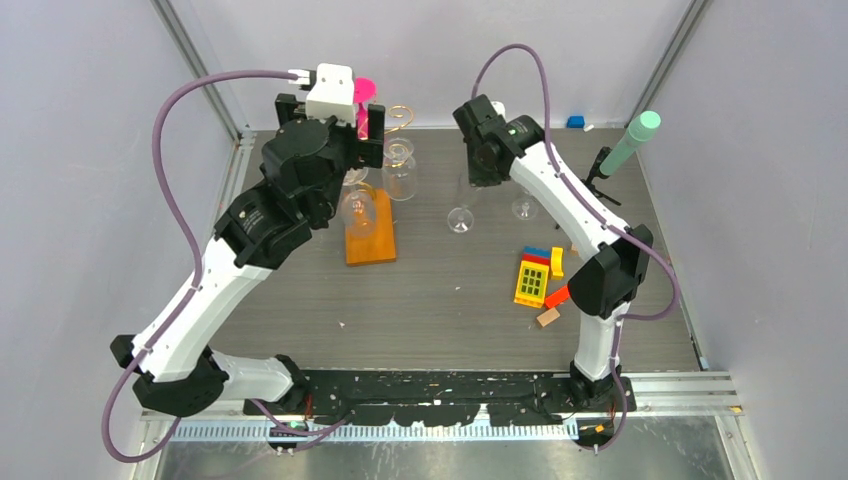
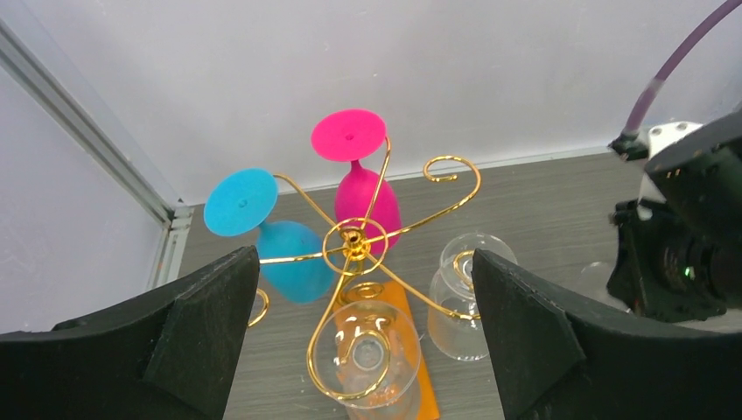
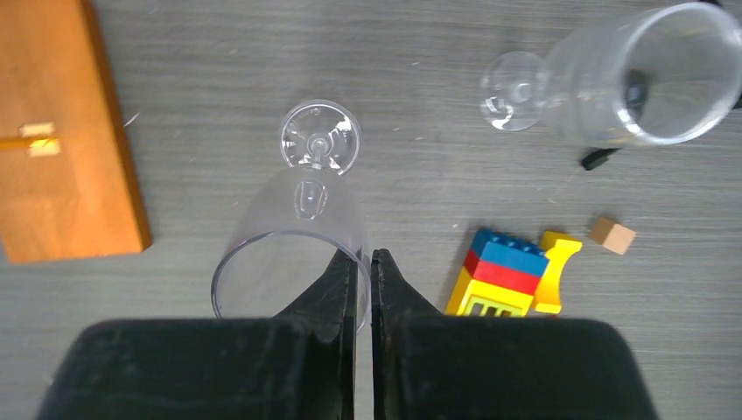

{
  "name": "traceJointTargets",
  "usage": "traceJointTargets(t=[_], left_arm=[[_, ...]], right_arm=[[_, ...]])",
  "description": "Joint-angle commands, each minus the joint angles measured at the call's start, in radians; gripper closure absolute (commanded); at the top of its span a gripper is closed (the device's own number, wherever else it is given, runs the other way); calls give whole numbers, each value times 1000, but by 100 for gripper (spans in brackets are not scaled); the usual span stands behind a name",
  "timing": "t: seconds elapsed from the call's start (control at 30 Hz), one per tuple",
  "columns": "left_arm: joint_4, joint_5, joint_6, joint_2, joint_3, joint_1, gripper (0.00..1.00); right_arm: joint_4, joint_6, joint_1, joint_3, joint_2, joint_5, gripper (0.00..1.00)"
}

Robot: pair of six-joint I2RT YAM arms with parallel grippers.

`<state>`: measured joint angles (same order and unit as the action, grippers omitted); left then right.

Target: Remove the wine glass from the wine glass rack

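Gold wine glass rack (image 2: 354, 245) at 11 o'clock holds pink glass (image 2: 363, 201) + blue glass (image 2: 289, 262), so your L gripper (image 2: 363, 289) hangs wide open, empty, over its hub, R gripper (image 3: 363, 262) nipped onto rim of wine glass (image 3: 289, 236) stood at rack's 3 o'clock.

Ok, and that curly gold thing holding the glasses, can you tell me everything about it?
The rack is thin gold wire: curly arms spread from a ring on top of a middle post, which stands upright on a flat orange-brown wooden base at the back left of the table. A pink glass, a blue glass and two clear glasses hang upside down from its arms. The open left gripper hovers above, not touching it.
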<state>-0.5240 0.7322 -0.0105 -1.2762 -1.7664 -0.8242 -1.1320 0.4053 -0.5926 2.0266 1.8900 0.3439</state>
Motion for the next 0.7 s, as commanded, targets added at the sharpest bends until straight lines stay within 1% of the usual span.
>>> traceJointTargets(t=[0.0,0.03,0.17,0.37,0.43,0.47,0.5,0.53,0.67], left_arm=[[0,38,4,41,10,5,5],[-6,38,32,46,15,6,5],[-33,42,59,62,28,10,5],[-69,41,78,72,24,13,5],[-80,42,80,75,22,14,4],[-89,42,85,77,20,16,3],[-103,41,92,75,15,18,3],[-121,40,99,72,8,20,2],[-182,31,127,70,-9,36,1]], right_arm=[[-1,-16,80,67,32,58,100],[0,-18,99,75,44,54,100],[0,-31,141,108,77,42,100],[-3,-39,165,157,127,13,98],[-5,-37,168,170,141,11,93],[-10,-34,170,182,150,13,87],[-13,-32,171,189,155,12,84],[-21,-32,171,205,164,11,78],[-43,-24,172,262,184,-5,63]])
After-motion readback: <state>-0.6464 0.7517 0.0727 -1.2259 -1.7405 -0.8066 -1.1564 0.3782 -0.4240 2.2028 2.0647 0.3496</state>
